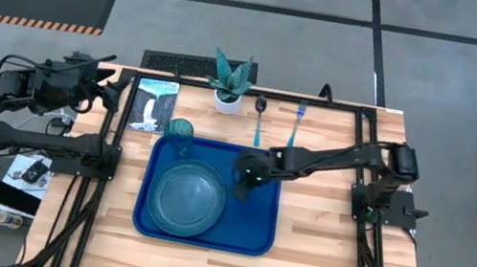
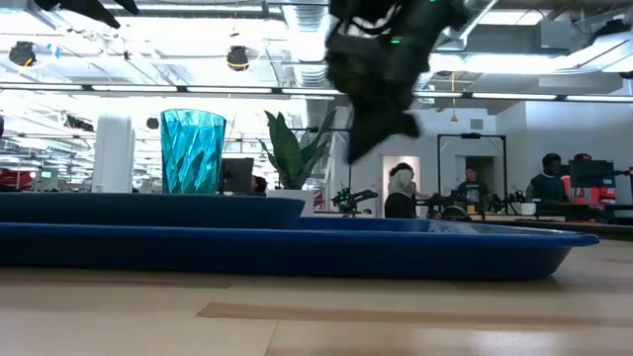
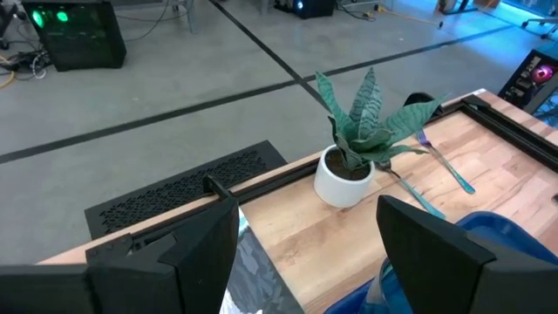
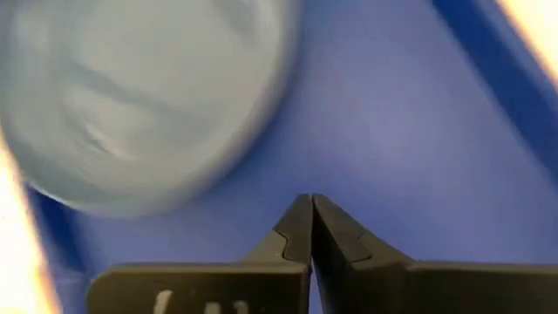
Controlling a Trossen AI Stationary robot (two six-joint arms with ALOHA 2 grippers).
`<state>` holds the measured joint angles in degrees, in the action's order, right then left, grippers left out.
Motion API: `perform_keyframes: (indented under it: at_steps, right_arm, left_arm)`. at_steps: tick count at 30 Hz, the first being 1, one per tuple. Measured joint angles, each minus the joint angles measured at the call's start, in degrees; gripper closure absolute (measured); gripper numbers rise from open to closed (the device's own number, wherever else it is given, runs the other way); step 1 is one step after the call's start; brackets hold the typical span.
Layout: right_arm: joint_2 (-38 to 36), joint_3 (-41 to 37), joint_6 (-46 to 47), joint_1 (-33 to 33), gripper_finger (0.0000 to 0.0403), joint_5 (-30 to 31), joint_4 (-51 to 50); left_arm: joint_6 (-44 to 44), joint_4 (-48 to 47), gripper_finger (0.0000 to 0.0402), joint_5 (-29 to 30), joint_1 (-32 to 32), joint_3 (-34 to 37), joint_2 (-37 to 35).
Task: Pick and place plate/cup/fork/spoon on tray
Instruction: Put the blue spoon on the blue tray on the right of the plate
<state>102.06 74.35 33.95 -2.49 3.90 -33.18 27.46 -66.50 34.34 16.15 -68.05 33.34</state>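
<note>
Over the tray, your right gripper hangs empty, fingers pinched together — plate and cup already aboard. Fork and spoon lie at twelve o'clock, by the plant. Spread the fingers before descending. Left gripper waits, wide.

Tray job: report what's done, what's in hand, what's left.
Done: the plate lies on the tray, and the cup stands at the tray's far-left corner. In hand: nothing; the right gripper hangs over the tray, fingers shut and empty. The left gripper waits off the table's left edge. Left: the spoon and fork, on the table beyond the tray.
</note>
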Motion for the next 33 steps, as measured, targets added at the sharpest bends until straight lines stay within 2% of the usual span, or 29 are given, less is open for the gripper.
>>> perform_keyframes:
  at_steps: [3, 7, 11, 14, 18, 21, 28, 33]
  right_arm:
    - [-3.2, 0.0, 2.9, 1.3, 0.038, 5.5, -10.6]
    - [-6.1, -0.2, 5.0, 7.4, 0.036, 6.9, -20.3]
    - [-8.0, -1.1, 3.7, 15.0, 0.0311, 9.0, -19.6]
    - [-7.4, -1.2, 0.7, 20.6, 0.0262, 7.8, -14.6]
    - [-3.4, -0.7, -1.2, 26.0, 0.0203, 5.1, -4.1]
    - [2.4, 3.5, -1.3, 28.5, 0.0179, 3.9, -3.4]
    - [15.1, 18.0, -3.7, 30.1, 0.018, 2.9, -11.6]
    - [19.6, 21.2, -4.5, 29.7, 0.0185, 2.3, -16.3]
  left_arm:
    - [0.0, 0.0, 0.014, 0.0, 0.0, 0.0, 0.0]
    - [1.1, 0.0, 0.014, 0.0, 0.0, 0.0, 0.0]
    - [1.3, 0.0, 0.014, 0.0, 0.0, 0.0, 0.0]
    - [1.3, 0.0, 0.014, 0.0, 0.0, 0.0, 0.0]
    - [1.7, 0.0, 0.014, 0.0, 0.0, 0.0, 0.0]
    - [1.7, 0.0, 0.014, 0.1, 0.0, 0.0, 0.0]
    - [1.7, 0.0, 0.014, 0.5, 0.0, 0.0, 0.0]
    - [1.2, -0.1, 0.014, 0.5, 0.0, 0.0, 0.0]
